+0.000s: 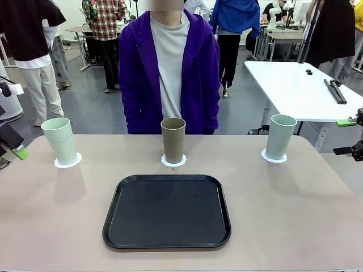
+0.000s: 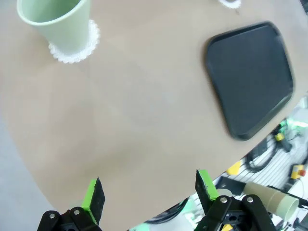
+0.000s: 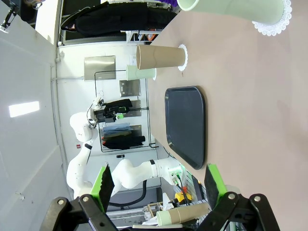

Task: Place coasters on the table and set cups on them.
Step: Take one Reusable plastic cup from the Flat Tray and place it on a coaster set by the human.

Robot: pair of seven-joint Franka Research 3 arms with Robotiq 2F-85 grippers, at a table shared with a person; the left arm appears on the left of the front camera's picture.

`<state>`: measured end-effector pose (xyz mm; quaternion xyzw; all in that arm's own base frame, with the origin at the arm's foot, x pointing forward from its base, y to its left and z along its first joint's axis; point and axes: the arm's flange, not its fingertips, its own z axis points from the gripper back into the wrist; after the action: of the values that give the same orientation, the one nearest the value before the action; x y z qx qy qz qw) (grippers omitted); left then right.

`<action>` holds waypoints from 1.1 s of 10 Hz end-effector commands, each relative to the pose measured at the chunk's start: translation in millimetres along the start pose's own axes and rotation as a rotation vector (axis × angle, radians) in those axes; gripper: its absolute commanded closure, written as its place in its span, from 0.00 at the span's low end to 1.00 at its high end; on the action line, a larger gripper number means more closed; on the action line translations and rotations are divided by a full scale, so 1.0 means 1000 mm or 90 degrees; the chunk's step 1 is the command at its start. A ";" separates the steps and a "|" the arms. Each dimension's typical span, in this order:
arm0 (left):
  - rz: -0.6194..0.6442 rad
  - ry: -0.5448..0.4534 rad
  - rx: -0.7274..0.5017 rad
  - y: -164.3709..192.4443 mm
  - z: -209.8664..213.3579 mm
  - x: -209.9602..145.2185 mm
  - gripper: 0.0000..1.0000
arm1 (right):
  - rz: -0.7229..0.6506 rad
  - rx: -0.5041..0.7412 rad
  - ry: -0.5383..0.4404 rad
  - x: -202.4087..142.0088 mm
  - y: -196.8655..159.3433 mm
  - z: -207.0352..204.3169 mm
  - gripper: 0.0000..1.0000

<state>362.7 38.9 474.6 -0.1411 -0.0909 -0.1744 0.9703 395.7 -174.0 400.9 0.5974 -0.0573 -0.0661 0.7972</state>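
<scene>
Three cups stand upright on lacy white coasters along the far side of the beige table [image 1: 295, 215]. The left mint cup [image 1: 59, 140] is on a coaster [image 1: 68, 161], the tan cup [image 1: 173, 140] on the middle coaster [image 1: 173, 162], and the right mint cup [image 1: 281, 136] on a coaster [image 1: 274, 157]. My left gripper [image 1: 13, 154] hangs open at the table's left edge, well clear of the mint cup [image 2: 55, 21] and its coaster [image 2: 77, 48]. At the right edge, my right gripper [image 1: 347, 136] is open and empty, away from the mint cup [image 3: 231, 9] and the tan cup [image 3: 161, 56].
A black tray [image 1: 167, 211] lies empty at the table's middle front, also seen in the wrist views [image 2: 250, 79] [image 3: 186, 125]. A person in a purple hoodie [image 1: 170, 73] stands behind the far edge. A white table [image 1: 295, 85] stands at the back right.
</scene>
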 end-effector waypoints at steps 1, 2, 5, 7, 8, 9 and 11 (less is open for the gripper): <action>0.030 -0.096 -0.265 0.044 0.000 -0.003 0.00 | -0.003 0.000 -0.003 -0.001 0.001 -0.001 0.00; 0.051 -0.143 -0.363 0.064 0.007 -0.007 0.00 | -0.003 0.000 -0.003 -0.001 0.001 -0.001 0.00; 0.085 -0.211 -0.647 0.125 0.020 -0.034 0.00 | -0.003 0.000 -0.003 -0.001 0.001 -0.001 0.00; 0.138 -0.221 -0.722 0.165 0.009 -0.065 0.00 | -0.003 0.000 -0.003 -0.001 0.001 -0.001 0.00; 0.160 -0.227 -0.739 0.185 0.007 -0.079 0.00 | -0.003 0.000 -0.003 -0.001 0.001 -0.001 0.00; 0.183 -0.231 -0.737 0.204 0.003 -0.092 0.00 | -0.003 0.000 -0.003 -0.001 0.001 -0.001 0.00; 0.223 -0.239 -0.696 0.229 -0.006 -0.111 0.00 | -0.003 0.000 -0.003 -0.001 0.001 -0.001 0.00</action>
<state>337.0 269.1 384.9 -0.6828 -0.1239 -0.0019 0.7200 395.5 -174.2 400.8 0.5974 -0.0574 -0.0663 0.7972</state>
